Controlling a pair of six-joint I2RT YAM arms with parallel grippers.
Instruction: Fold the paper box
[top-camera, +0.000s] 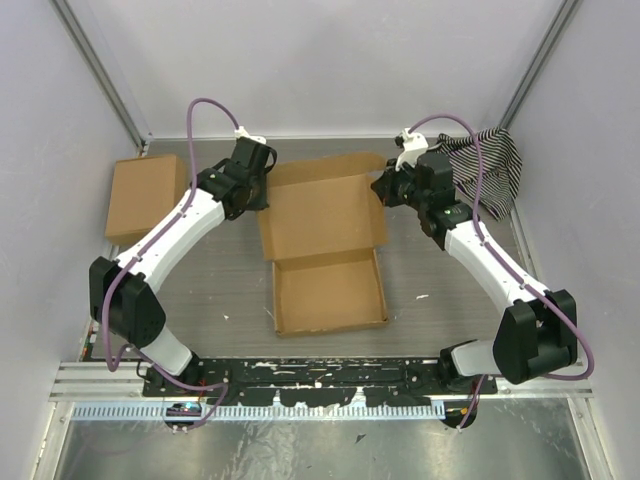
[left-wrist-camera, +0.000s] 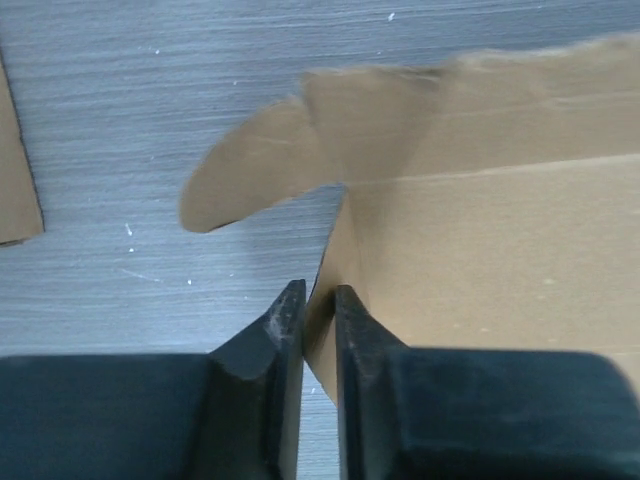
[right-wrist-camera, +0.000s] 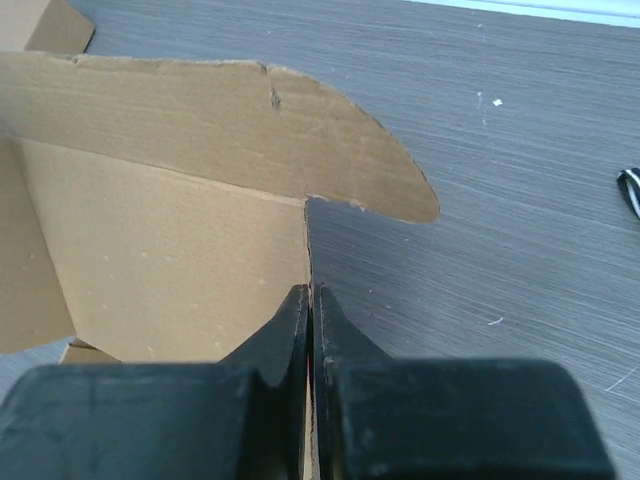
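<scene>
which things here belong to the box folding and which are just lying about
In the job: half-folded brown cardboard paper box, left gripper and right gripper pinching its sides.
Lying about: separate brown cardboard box, black-and-white striped cloth.

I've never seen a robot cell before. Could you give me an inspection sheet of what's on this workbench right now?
Surface: grey table, few white specks.
Job's things: paper box, part folded, near tray walls up.
Clutter: ready-made cardboard box far left; striped cloth far right.
Grippers: left gripper and right gripper each pinch a side edge of the box's far half.
Cables: purple cables loop above both arms.
Surroundings: pale walls on three sides.
</scene>
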